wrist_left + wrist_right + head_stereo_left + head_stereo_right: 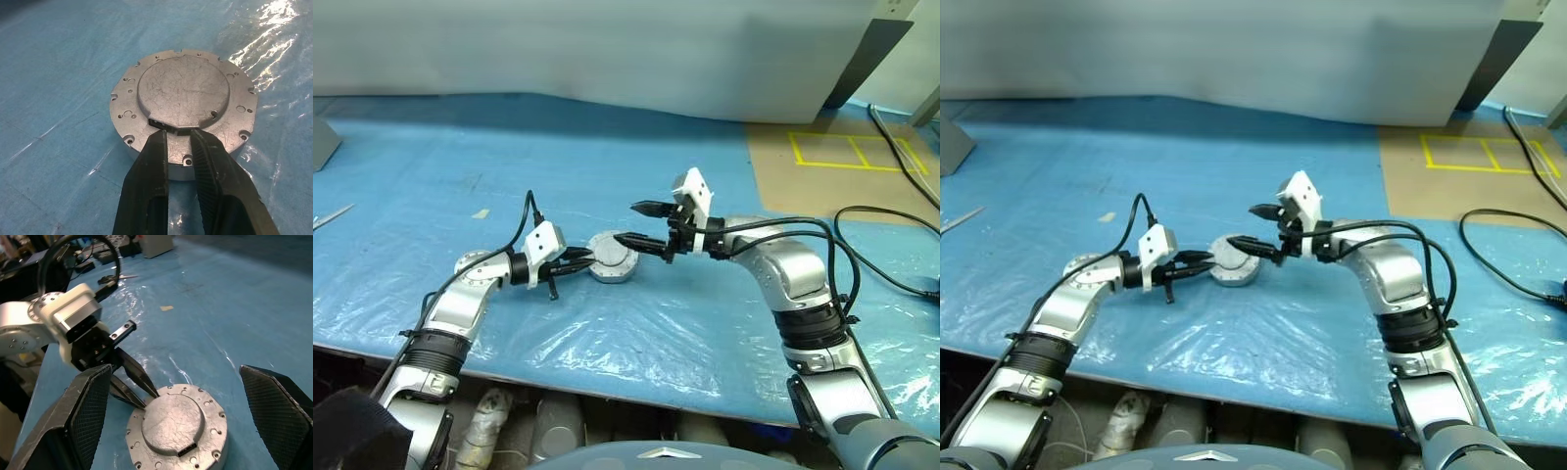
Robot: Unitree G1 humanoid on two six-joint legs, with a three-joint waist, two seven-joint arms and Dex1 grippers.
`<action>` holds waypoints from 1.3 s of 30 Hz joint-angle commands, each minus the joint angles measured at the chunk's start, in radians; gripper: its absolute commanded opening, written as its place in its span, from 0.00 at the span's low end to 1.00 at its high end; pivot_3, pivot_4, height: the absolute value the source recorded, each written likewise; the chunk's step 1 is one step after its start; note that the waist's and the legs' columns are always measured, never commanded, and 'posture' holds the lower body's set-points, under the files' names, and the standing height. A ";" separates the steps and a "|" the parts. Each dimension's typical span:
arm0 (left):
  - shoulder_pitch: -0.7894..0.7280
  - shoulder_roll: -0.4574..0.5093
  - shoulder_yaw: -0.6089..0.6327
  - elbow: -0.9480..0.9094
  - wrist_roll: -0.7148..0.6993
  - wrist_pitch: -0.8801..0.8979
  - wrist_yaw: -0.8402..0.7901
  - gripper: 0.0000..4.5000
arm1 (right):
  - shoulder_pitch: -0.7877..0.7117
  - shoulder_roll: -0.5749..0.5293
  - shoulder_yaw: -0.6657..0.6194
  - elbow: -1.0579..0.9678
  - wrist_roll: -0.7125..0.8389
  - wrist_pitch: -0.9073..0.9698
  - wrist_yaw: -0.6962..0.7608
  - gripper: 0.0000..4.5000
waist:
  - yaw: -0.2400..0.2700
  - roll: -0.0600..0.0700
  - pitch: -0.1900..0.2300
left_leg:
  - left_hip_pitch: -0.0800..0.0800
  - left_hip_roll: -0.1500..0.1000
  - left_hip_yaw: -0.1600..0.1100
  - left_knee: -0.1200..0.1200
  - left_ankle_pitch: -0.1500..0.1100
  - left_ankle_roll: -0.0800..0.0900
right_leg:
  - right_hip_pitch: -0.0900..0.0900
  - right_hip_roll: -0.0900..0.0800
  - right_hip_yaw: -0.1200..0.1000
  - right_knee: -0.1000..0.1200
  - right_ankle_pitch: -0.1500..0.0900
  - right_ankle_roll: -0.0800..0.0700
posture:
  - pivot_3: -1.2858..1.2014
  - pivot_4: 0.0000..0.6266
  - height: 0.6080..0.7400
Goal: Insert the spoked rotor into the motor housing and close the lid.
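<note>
Your lid sits closed on the housing as one grey disc at the centre of the frame, flat on the blue bench. Its smooth face with the raised round hub is up, so it has no long axis to line up with; the only marker is a small notch at the hub's edge.

Your left pincer comes at the disc from the left side of the frame, fingers drawn together, with the tips resting on the lid's rim right at that notch. It grips nothing.

Your right pincer is spread wide and empty, hanging just above and to the right of the disc, one finger over its right edge, the other higher up. In its wrist view the disc lies low between the two fingers.

The left is the nearer arm and is already touching. Any pressing or seating check probably falls to it.
</note>
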 commanded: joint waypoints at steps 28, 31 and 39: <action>-0.004 0.033 -0.016 0.074 0.039 0.002 -0.005 0.17 | 0.081 0.128 -0.066 0.188 0.224 0.384 -0.164 0.97 | -0.001 0.002 -0.001 | -0.005 0.000 0.000 0.000 0.000 -0.001 | -0.005 0.000 -0.003 0.000 0.000 0.000 | 0.52 0.24 1.00; 0.002 0.029 -0.021 0.062 0.040 0.005 -0.002 0.17 | 0.086 0.139 -0.071 0.166 0.235 0.373 -0.184 0.97 | -0.001 0.002 -0.001 | -0.005 0.000 0.000 0.000 0.000 -0.001 | -0.005 0.000 -0.003 0.000 0.000 0.000 | 0.52 0.24 1.00; -0.010 0.027 -0.026 0.078 0.043 -0.002 -0.001 0.17 | 0.094 0.177 -0.059 0.151 0.232 0.339 -0.233 0.94 | -0.002 0.002 -0.001 | -0.004 0.000 0.000 0.000 0.000 -0.001 | -0.004 0.000 -0.003 0.000 0.000 0.000 | 0.52 0.24 1.00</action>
